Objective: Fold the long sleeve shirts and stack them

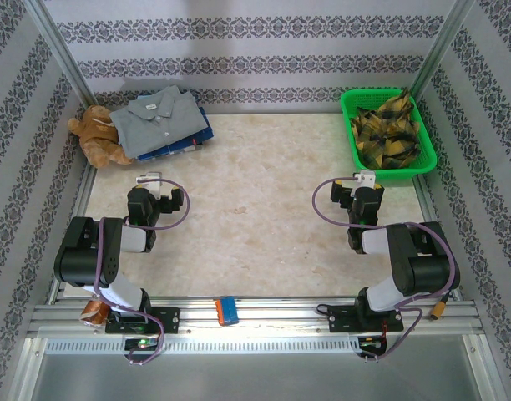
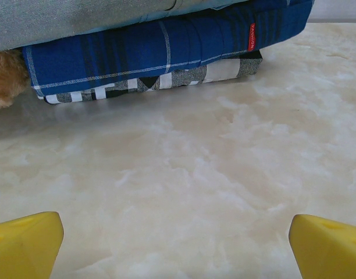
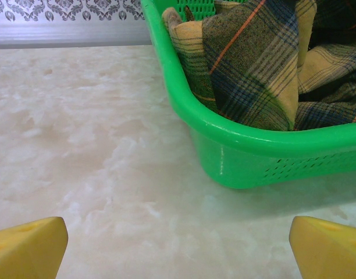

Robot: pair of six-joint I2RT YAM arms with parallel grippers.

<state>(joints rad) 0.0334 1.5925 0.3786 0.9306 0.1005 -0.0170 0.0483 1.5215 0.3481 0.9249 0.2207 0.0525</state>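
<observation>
Top external view puts the crumpled plaid flannel shirt (image 1: 387, 125) in the green basket (image 1: 397, 170) at the desk's (image 1: 255, 217) far-right corner, straight ahead of the nearer, spread right end effector (image 1: 356, 181).

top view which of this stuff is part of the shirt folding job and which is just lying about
Part of the job: grey shirt, folded on top of the far-left pile; blue plaid shirt under it; mustard plaid shirt, crumpled in the green basket.
Just lying about: teddy bear beside the pile; green basket; small blue and orange object on the near rail.
</observation>
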